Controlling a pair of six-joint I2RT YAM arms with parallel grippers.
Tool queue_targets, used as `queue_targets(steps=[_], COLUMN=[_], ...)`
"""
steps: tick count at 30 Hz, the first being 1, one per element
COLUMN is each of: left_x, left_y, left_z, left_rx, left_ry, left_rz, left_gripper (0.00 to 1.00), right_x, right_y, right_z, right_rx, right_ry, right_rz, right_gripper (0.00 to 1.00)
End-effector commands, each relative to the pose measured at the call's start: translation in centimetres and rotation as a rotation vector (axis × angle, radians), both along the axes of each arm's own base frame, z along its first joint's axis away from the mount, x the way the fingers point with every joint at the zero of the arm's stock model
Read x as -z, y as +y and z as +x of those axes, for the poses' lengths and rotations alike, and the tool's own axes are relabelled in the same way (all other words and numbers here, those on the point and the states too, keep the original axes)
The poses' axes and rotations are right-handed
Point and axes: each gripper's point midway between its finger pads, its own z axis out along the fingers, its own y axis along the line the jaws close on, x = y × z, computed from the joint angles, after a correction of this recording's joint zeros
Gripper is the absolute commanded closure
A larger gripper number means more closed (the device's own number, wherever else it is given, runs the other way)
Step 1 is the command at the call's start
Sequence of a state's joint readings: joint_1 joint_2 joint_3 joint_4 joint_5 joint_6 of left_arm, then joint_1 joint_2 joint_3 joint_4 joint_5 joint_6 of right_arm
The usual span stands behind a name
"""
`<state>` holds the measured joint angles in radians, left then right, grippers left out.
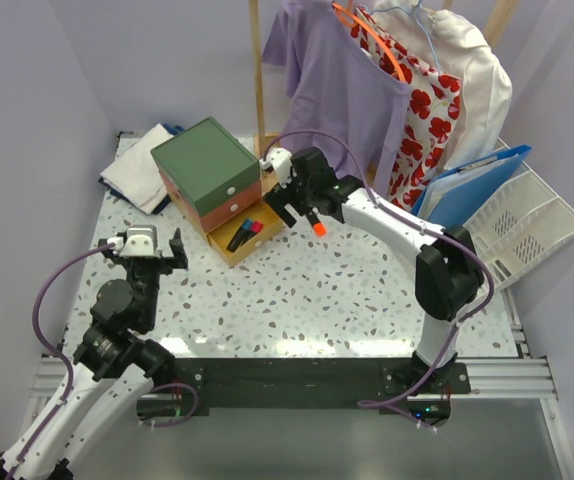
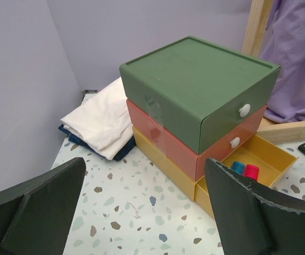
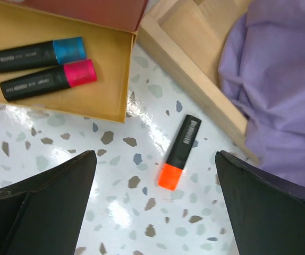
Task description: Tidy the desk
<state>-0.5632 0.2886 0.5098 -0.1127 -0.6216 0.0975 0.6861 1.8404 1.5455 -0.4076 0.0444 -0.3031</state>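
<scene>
Spanning the whole work area, the white speckled table (image 1: 367, 290) carries its clutter along the far edge, while its middle and near edge hold only the two arms. Shirts on hangers (image 1: 367, 80) drape from a wooden rack (image 3: 195, 69) at the far edge. A white slotted file tray (image 1: 532, 225) with a blue folder (image 1: 472, 190) sits at the far right corner.

Towards the far left, a three-drawer unit (image 1: 210, 172) is stacked green over red over yellow. Its yellow bottom drawer (image 1: 245, 240) is pulled out, evidently to take the loose pens. Folded cloths (image 1: 137, 175) lie in the far left corner beside it.

Nearer the left edge, the left tool (image 1: 148, 260) faces the drawer unit with its jaws spread wide, gripping and touching nothing; it appears to be waiting.

Beyond the drawer, the right tool (image 1: 299, 212) hangs above the table, jaws fully apart and empty. Directly below their gap an orange-capped highlighter (image 3: 178, 154) lies flat on the table, between the open drawer and the rack's wooden foot, touching neither. A blue-capped marker (image 3: 35, 54) and a pink-capped marker (image 3: 49, 79) lie side by side inside the drawer, so the orange one looks like the last stray.
</scene>
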Motion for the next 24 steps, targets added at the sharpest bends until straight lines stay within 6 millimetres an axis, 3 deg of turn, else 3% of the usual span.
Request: queue_targets(steps=[1,8,13,20,24], left_x=[-0.7,-0.5,-0.3,-0.3,-0.4], left_y=[-0.3,-0.3,-0.5,-0.5,-0.6], left_z=[0.4,0.5,0.6,0.6,0.7], left_rx=[0.005,0.007,0.011,0.011,0.013], left_ry=[-0.032,-0.027,-0.02,-0.018,-0.02], left_rz=[-0.012,-0.007,-0.002,0.001,0.001], left_gripper=[0.0,0.0,0.0,0.0,0.0], right_x=[1.7,6.5,9.2,12.0,13.1], right_y=[-0.4,-3.7,-4.6,-5.1,-5.0], right_z=[1.3,4.0,4.6,4.8,4.6], right_rx=[0.184,0.457,0.534,0.564,0.551], right_ry=[0.146,0.224,0.246,0.283,0.32], right_rz=[0.21,0.215,0.164,0.123,0.129], right_gripper=[0.03,0.05,0.06,0.16,0.32])
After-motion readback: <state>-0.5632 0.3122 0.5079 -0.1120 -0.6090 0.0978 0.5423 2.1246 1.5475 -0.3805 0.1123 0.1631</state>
